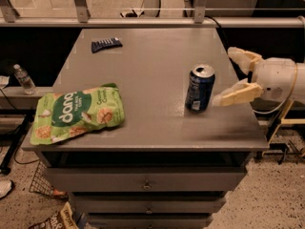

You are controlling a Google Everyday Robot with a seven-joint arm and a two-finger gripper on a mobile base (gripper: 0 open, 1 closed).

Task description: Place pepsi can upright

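The pepsi can [199, 88], dark blue with a silver top and pull tab, stands upright on the grey table [143, 70] towards its right side. My gripper [233, 76] is just to the right of the can, over the table's right edge. It is open and empty. Its cream fingers [237, 95] are spread and clear of the can, with a small gap between the near finger and the can.
A green snack bag [78, 113] lies flat at the table's front left. A small dark blue packet [106, 44] lies at the back left. A water bottle [23, 78] stands on a ledge left of the table. Drawers run below the tabletop.
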